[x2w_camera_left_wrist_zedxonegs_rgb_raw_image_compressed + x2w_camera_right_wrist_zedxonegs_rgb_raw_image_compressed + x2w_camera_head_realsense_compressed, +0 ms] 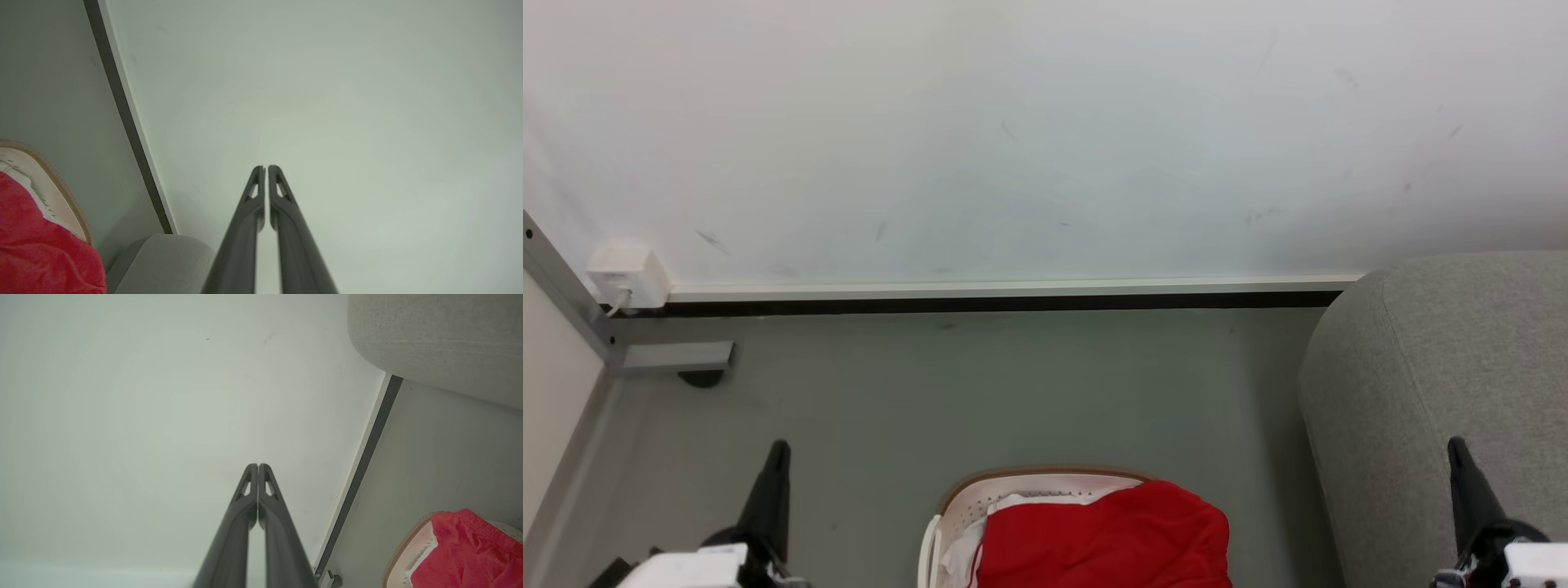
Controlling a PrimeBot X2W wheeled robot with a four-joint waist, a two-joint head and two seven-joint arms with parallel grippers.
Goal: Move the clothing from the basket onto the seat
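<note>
Nearest, the left end effector [778, 451] and right end effector [1456, 447] each have their fingers pressed together on nothing, one on either side of the basket [1045, 474]. The clothing [1104, 531] lies heaped inside it, its red fabric bulging over the right rim. It looks soft, light and floppy, so a pinch on a raised fold near the top should lift it, the rest trailing. Further right stands the seat [1445, 367], with the floor [1013, 384] and wall [1045, 122] beyond.
</note>
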